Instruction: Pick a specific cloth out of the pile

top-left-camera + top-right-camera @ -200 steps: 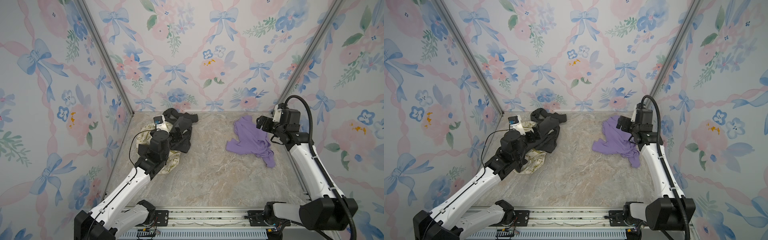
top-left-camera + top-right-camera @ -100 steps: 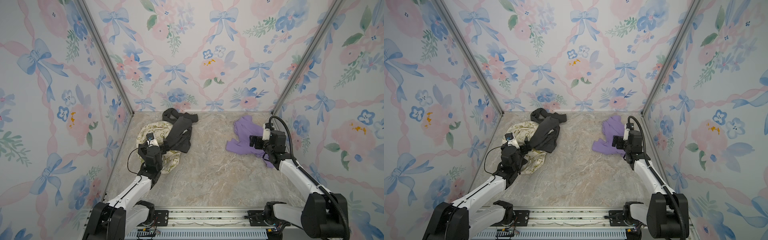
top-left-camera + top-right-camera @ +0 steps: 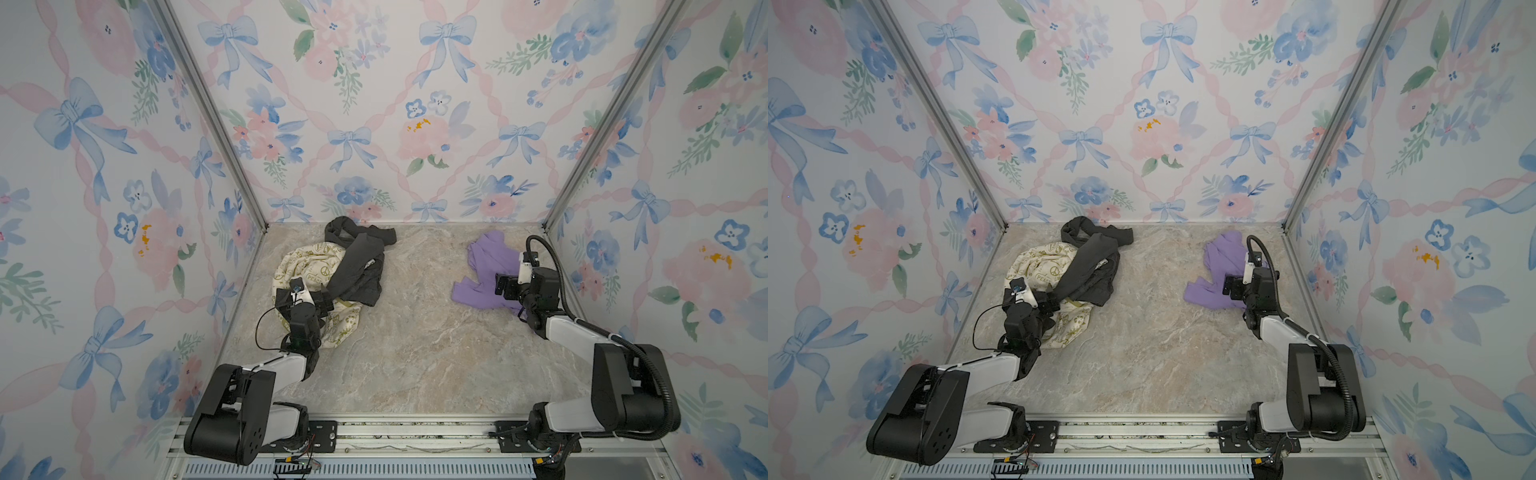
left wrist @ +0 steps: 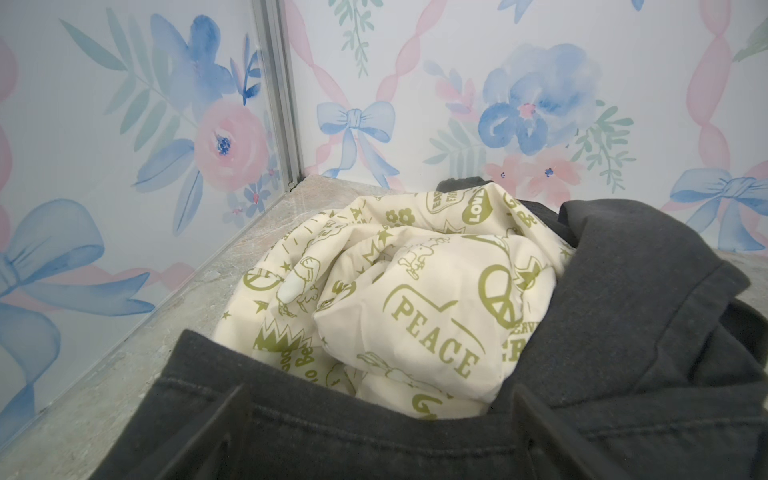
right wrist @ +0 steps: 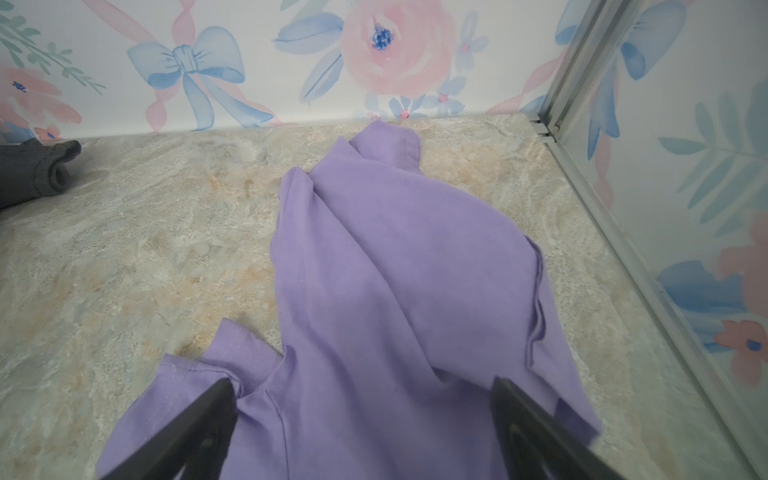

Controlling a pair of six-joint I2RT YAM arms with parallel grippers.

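Observation:
The cloth point(image 3: 484, 266) point(image 3: 1219, 268) is plain lavender and lies crumpled by itself at the back right of the marble floor. My right gripper point(image 3: 519, 286) point(image 5: 361, 390) sits low over its near end, open, jaws wide apart with lavender fabric point(image 5: 395, 270) under them. At the back left lies the pile point(image 3: 332, 270) point(image 3: 1067, 270): a dark grey garment point(image 4: 623, 332) draped over a cream cloth point(image 4: 415, 299) printed with green peace signs. My left gripper point(image 3: 303, 296) point(image 4: 380, 395) is open, its jaws straddling a dark grey fold at the pile's near edge.
Floral walls close in the left, back and right, with metal corner posts point(image 3: 249, 199) point(image 3: 557, 199). Bare marble floor point(image 3: 415, 332) lies between the pile and the lavender cloth. A metal rail point(image 3: 415, 432) with both arm bases runs along the front.
Both arms have folded down and drawn back toward the front, bringing the grippers low. The lavender cloth and the pile lie as before. Both grippers stayed open.

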